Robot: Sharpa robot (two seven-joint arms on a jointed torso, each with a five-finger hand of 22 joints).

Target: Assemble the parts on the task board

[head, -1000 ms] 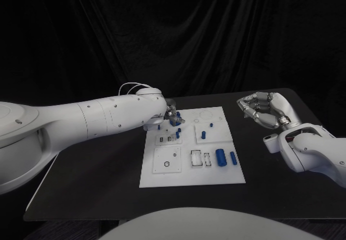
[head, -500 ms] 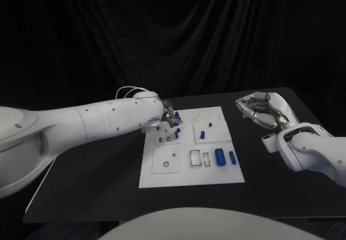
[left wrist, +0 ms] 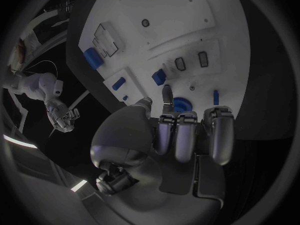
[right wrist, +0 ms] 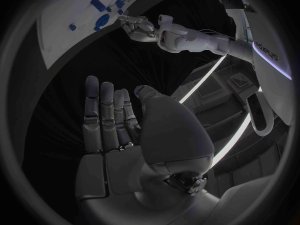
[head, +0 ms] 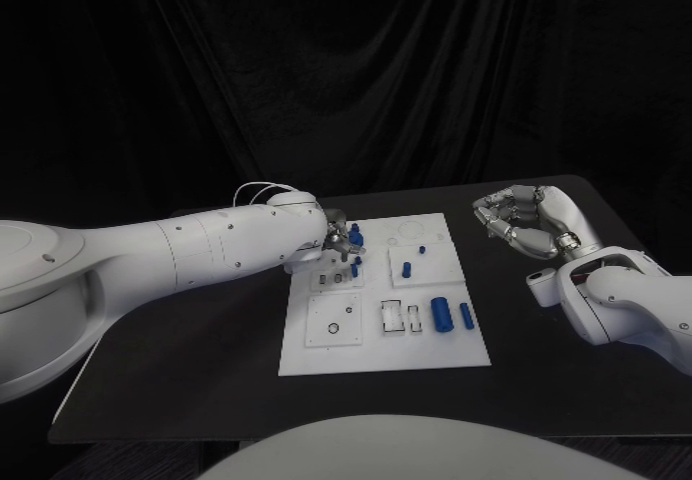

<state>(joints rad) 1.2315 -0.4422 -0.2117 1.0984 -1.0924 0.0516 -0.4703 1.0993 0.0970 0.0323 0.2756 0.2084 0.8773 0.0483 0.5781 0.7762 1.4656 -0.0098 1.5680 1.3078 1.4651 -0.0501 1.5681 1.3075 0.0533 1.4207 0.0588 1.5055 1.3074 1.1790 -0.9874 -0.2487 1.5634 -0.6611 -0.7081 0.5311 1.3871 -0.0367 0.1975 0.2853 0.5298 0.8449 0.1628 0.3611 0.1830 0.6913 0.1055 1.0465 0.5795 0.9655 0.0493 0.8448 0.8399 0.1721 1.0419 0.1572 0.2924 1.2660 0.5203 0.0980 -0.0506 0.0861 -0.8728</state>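
Observation:
The white task board (head: 433,345) lies in the middle of the black table. My left hand (head: 336,238) hovers over the board's far left corner, fingers curled in. Its fingertips (left wrist: 166,94) hold nothing; a round blue part (left wrist: 182,104) on the board peeks out beside the hand. Two blue cylinders (head: 441,310) lie side by side on the board's right half. A short blue piece (head: 408,268) lies mid-board, and small blue pegs (head: 356,266) stand just below the left hand. My right hand (head: 528,222) is raised off the board's right side, fingers apart, holding nothing.
Empty rectangular slots (head: 394,316) and a square plate with a hole (head: 333,326) sit on the board's near half. Bare black table (head: 188,350) surrounds the board. My left forearm (head: 202,245) crosses the table's left side.
My left hand has crept slightly toward the near side of the board, and its arm has lowered a little. The right hand has stayed put.

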